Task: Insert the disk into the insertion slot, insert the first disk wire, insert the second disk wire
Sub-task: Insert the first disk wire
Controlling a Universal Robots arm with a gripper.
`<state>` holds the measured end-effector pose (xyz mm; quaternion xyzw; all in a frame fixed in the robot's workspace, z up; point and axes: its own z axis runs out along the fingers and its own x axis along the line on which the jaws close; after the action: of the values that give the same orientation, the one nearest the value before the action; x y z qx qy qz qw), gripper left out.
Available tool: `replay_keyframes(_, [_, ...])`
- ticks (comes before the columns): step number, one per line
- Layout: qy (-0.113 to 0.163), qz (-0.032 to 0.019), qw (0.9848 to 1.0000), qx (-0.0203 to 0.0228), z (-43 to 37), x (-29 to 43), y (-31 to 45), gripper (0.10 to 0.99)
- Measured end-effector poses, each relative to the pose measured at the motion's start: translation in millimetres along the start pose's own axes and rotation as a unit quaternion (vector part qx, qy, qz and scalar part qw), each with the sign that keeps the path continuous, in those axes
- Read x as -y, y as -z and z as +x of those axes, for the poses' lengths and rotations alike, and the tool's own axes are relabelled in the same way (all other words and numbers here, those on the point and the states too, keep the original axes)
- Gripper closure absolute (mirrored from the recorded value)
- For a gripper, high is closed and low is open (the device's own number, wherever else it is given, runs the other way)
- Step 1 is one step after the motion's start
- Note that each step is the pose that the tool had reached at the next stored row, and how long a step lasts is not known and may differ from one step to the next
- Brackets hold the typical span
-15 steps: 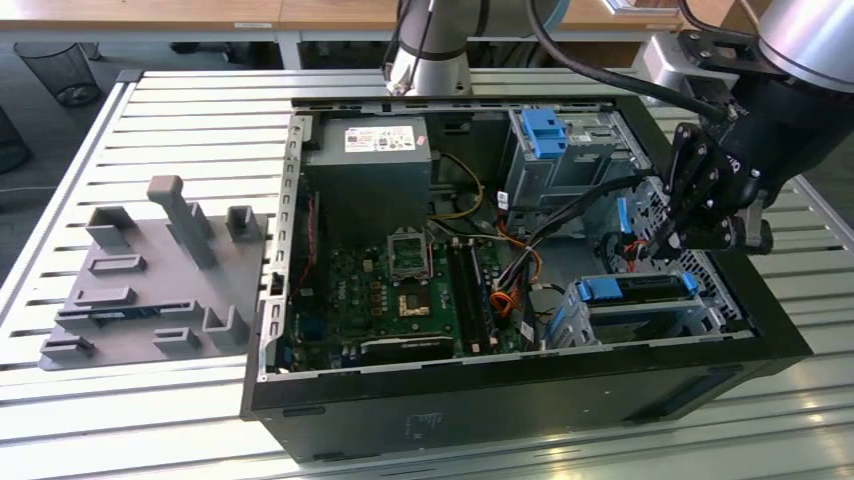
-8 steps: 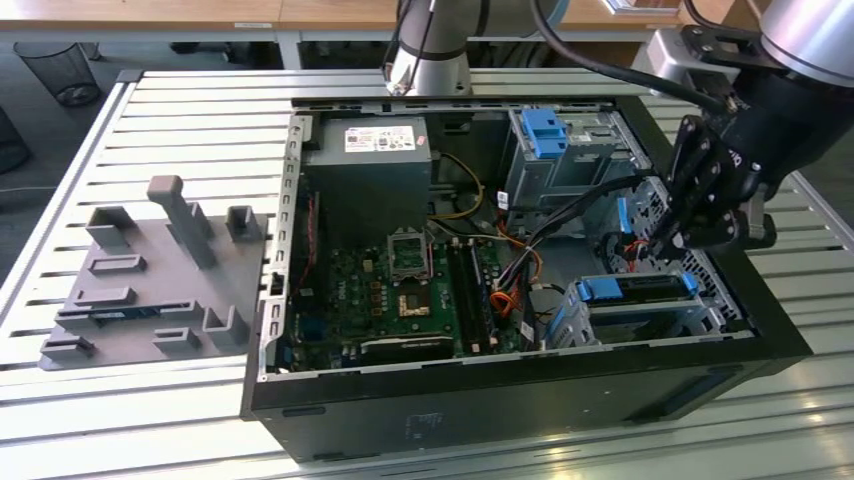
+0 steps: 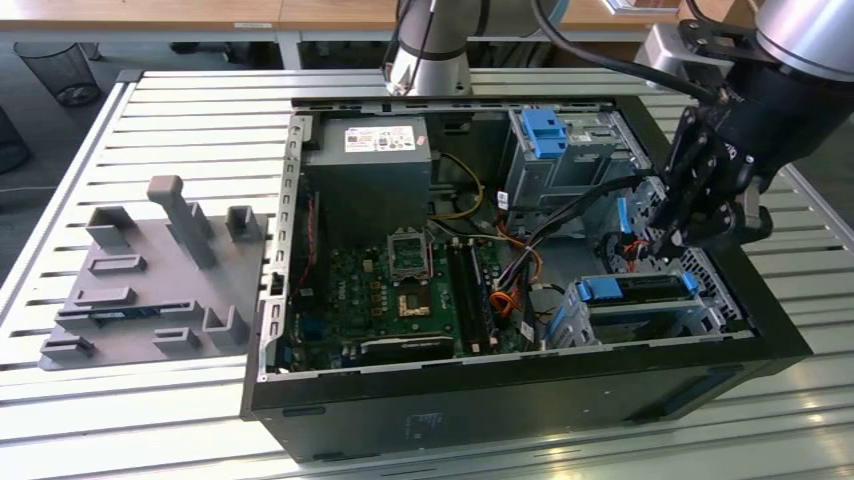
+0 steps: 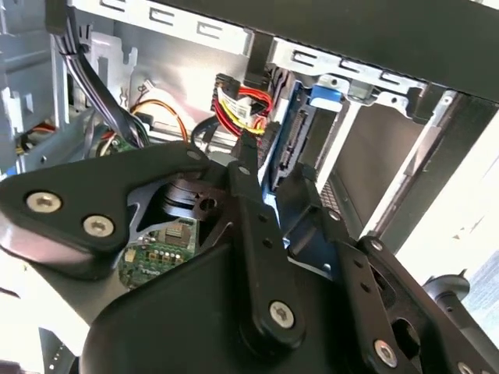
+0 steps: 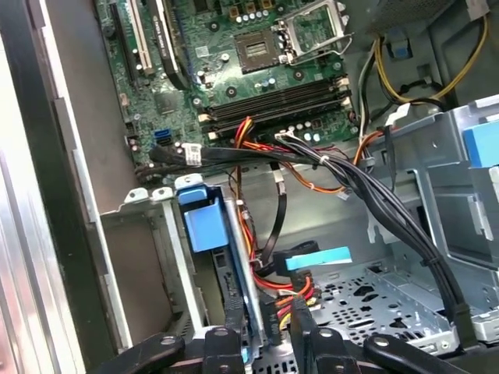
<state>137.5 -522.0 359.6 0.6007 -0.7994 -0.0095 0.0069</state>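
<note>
The jaws stood apart at the rear end of the disk [image 3: 641, 290], down inside the case [image 3: 534, 405]. A plug on red and yellow wires [image 5: 284, 310] lay between them, and whether they gripped it could not be told. A second, blue plug [image 5: 318, 257] on a black lead lay just beside, apart from the jaws.

The disk sat fully in the slot [image 3: 667, 320], its blue bracket [image 5: 204, 222] uppermost. The slot occupied the case's near corner on the exterior view's right. A bundle of black cables [image 5: 374, 202] crossed above it towards the motherboard [image 3: 400, 290], which covered part of the case floor. The taller cage [image 3: 547, 130] with a blue tab stood at the far wall of the case, beside the power supply [image 3: 367, 180].

The arm [image 3: 787, 60] entered from the exterior view's right. The case rested on the slatted table [image 3: 160, 110], and a grey fixture [image 3: 147, 280] lay near the table's edge on the exterior view's left.
</note>
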Motion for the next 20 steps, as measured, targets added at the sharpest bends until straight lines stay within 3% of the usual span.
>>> replay_keyframes(12, [0.027,0.0016,0.9996,-0.0012,-3.3,3.0,-8.9,0.706])
replay_keyframes(17, [0.027,0.0038,0.9996,-0.0096,-3.5,3.4,-10.8,0.722])
replay_keyframes(20, [0.028,0.0047,0.9995,-0.0133,-3.5,3.5,-11.0,0.843])
